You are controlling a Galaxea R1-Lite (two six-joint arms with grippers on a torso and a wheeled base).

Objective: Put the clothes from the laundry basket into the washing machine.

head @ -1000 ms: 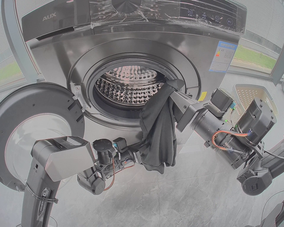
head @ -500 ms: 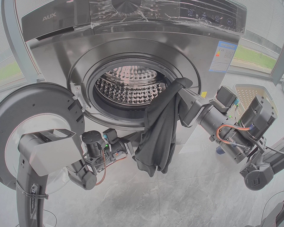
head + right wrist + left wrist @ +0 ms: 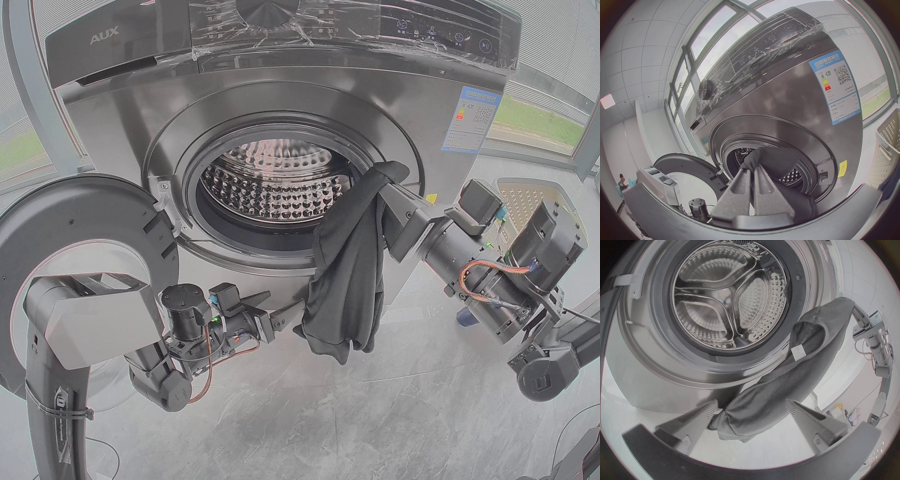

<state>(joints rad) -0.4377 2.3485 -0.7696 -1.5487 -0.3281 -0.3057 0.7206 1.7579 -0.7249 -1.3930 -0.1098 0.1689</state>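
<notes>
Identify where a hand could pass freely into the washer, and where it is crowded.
Free: the left and centre of the drum mouth, bordered by the door seal. Crowded: its right rim, where the right tool holds the dark garment.

Left pincer (image 3: 284,302) spread wide, low; right pincer (image 3: 752,169) closed, raised.

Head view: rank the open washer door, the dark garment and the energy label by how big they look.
1. open washer door, though it sits nearer the camera, which inflates it.
2. dark garment.
3. energy label, clearly smallest.
</notes>
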